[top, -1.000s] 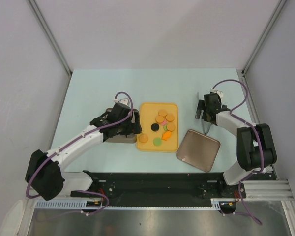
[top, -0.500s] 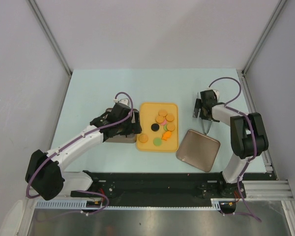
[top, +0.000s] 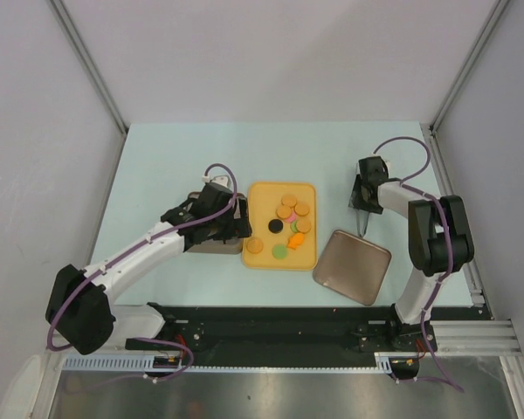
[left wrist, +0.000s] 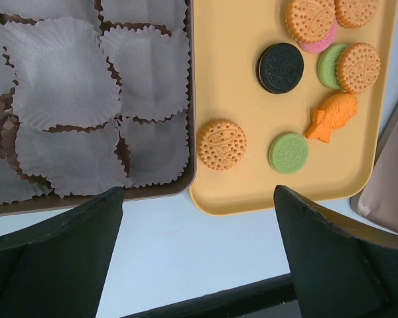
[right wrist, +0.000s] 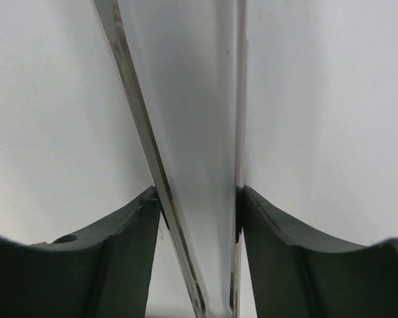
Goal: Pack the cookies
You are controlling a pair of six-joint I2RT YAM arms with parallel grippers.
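Right gripper (right wrist: 199,199): grasping the metal tongs (right wrist: 186,99), with both pads (right wrist: 119,252) pressed against the outer edges of the two blades. A second ago my jaws stood wide and the arm was folded closer to the base. It has since reached further out and the jaws have come in onto the tool. Judgement: the tool pickup is under way and no cookie has been moved yet.

Left gripper (left wrist: 199,265): released, jaws wide apart and holding nothing. It has not shifted over the same second. It hangs over the seam between the brown tin (left wrist: 189,99), lined with white paper cups (left wrist: 66,86), and the yellow tray (left wrist: 239,192).

Task items: the cookies (left wrist: 222,144) all lie on that yellow tray, ahead and to the right of my left gripper and well to the left of my right gripper. No paper cup that I can see holds a cookie.

Limits of view:
- The right wrist camera cuts off both ends of the tongs.
- I cannot tell whether the tongs are off the counter (top: 157,166).
- From above, the tongs show only as a thin sliver below my right gripper.
- The left arm covers most of the tin.
- Two cookies sit partly under others.
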